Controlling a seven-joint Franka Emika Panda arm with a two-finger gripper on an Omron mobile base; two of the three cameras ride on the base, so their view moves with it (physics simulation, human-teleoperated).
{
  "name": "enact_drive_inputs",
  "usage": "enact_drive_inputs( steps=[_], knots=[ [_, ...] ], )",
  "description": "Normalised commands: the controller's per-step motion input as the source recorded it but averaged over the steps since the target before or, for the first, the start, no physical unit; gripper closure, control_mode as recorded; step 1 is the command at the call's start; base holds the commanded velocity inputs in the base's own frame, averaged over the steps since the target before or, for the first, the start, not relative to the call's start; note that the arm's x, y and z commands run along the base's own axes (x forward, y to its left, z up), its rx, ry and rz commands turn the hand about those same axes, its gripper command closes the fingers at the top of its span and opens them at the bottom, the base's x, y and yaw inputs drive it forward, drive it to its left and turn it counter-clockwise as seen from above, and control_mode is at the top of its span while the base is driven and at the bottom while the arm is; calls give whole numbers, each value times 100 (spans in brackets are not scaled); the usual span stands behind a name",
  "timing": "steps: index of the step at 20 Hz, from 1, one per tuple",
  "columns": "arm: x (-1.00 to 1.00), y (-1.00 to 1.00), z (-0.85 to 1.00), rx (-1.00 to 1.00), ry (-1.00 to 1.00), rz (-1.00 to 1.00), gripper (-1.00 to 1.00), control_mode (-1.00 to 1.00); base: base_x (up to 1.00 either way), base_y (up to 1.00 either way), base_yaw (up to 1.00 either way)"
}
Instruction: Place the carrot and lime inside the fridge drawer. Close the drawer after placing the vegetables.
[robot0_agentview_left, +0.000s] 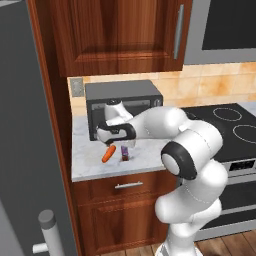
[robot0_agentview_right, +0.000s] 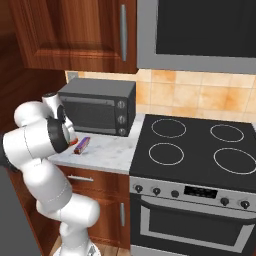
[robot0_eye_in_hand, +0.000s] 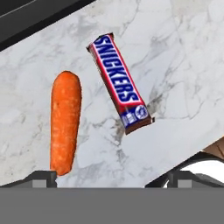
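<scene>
A grey fridge door (robot0_agentview_left: 25, 150) is filling the left side of the left base view, its round handle (robot0_agentview_left: 47, 227) sticking out at the bottom. Beside it a marble counter (robot0_agentview_left: 145, 160) is running between the wooden cabinet side and the black stove (robot0_agentview_right: 200, 150), and a dark toaster oven (robot0_agentview_left: 122, 105) is sitting at the back of it against the tiled wall. A wooden drawer front (robot0_agentview_left: 127, 186) is lying just under the counter's front edge.

The white arm is reaching over the counter, with the gripper (robot0_eye_in_hand: 111, 177) hanging above the marble and its jaws standing wide apart, holding nothing. The two dark fingertips (robot0_eye_in_hand: 41, 177) are showing at the bottom of the hand view, one just below the carrot's lower end.

The carrot (robot0_eye_in_hand: 65, 122) is lying flat on the marble, its long axis running nearly straight away from the hand in the hand view; in the left base view it (robot0_agentview_left: 108, 153) is slanting from lower left to upper right. Its tip is hard to tell from its blunt end. The snack bar (robot0_eye_in_hand: 119, 83) is lying just beside it, apart from it, angled so that the two are spreading toward the counter's front edge.

Bare marble is lying open around both items, while the counter's front edge is cutting close across the lower right corner of the hand view
</scene>
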Motion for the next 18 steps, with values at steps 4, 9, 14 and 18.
enact_drive_inputs(
  steps=[4, 9, 14, 18],
  knots=[
    [0, 10, -32, 0, 2, -2, -100, -100, 0, 0, 0],
    [0, 15, -21, 0, 0, -3, -100, -100, 0, 0, 0],
    [2, 9, -17, 0, 0, -3, -100, -100, 0, 0, 0],
    [0, 6, -17, 0, 0, -3, -100, -100, 0, 0, 0]
  ],
)
